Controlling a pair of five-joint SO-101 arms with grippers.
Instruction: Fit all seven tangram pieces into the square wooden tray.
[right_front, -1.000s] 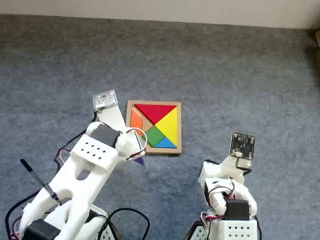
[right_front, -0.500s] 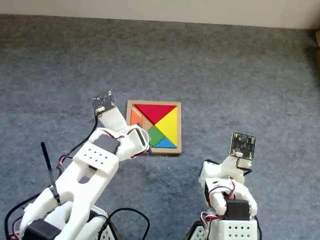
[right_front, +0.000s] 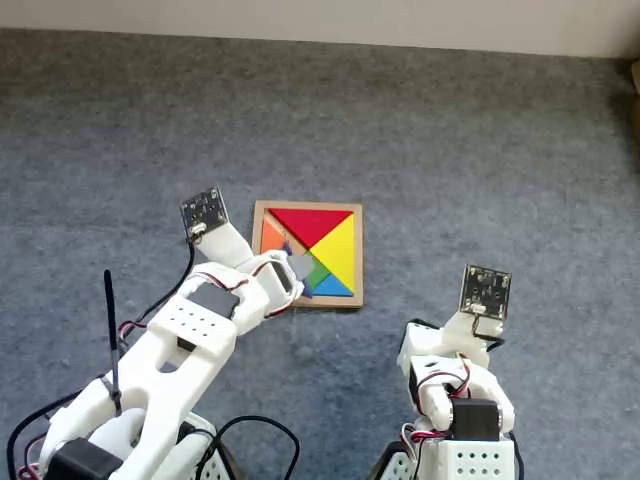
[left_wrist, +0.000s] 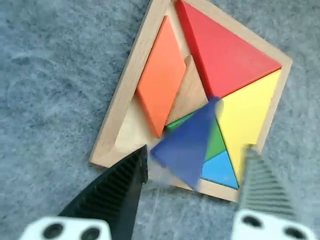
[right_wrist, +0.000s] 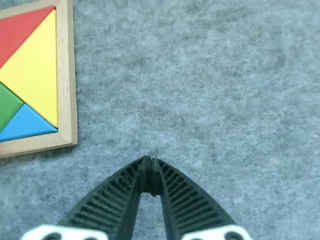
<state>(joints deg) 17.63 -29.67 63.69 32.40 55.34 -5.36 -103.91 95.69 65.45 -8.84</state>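
Observation:
The square wooden tray (right_front: 308, 206) lies mid-table and holds a red triangle (left_wrist: 225, 55), a yellow triangle (left_wrist: 247, 112), an orange parallelogram (left_wrist: 160, 82), a green piece (left_wrist: 216, 145) and a light blue triangle (left_wrist: 220, 170). Bare wood shows beside the orange piece. A dark blue triangle (left_wrist: 187, 145) hangs blurred over the tray's near half, between the spread fingers of my open left gripper (left_wrist: 196, 150); a gap separates it from one finger. My right gripper (right_wrist: 150, 160) is shut over bare carpet, off the tray's corner (right_wrist: 67, 75).
Grey carpet covers the table on all sides of the tray. The right arm (right_front: 450, 370) stands at the near right, well apart from the tray. A pale wall edge runs along the far side.
My left gripper swung from the carpet in front of the tray to over its near-left part, carrying the dark blue triangle, and its fingers have spread. The right arm kept still.

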